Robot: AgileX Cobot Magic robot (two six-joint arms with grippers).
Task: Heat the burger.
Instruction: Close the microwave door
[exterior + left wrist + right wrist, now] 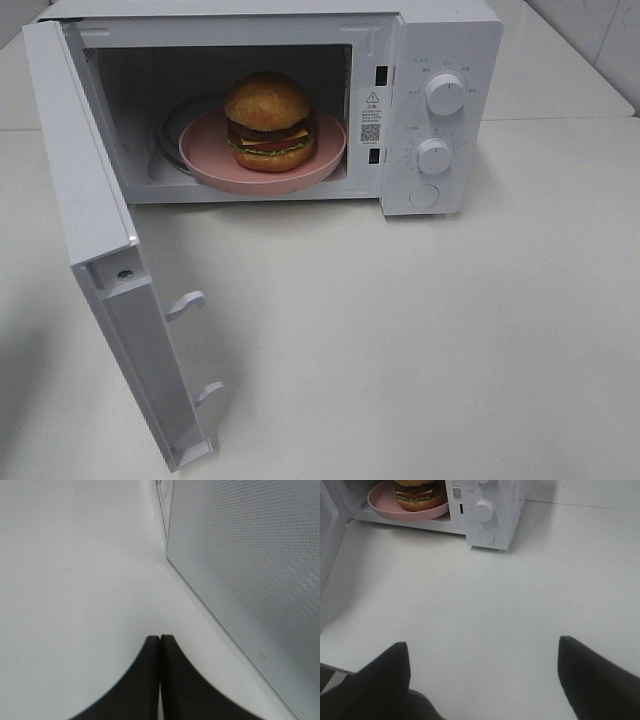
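Observation:
The burger (268, 121) sits on a pink plate (205, 156) inside the open white microwave (440, 40); in the right wrist view the burger (420, 494) and plate (382, 502) show at the far end of the table. The microwave door (85, 210) swings wide toward the front left. My left gripper (160, 640) is shut with nothing in it, just outside the perforated door panel (250, 570). My right gripper (482, 652) stands open over bare table, well back from the microwave. Neither arm shows in the exterior high view.
Two knobs (444, 94) (434, 156) and a round button (424, 196) sit on the microwave's right panel. The white table (420, 340) spreads in front and to the right of the microwave. The door's latch hooks (186, 304) stick out on its inner edge.

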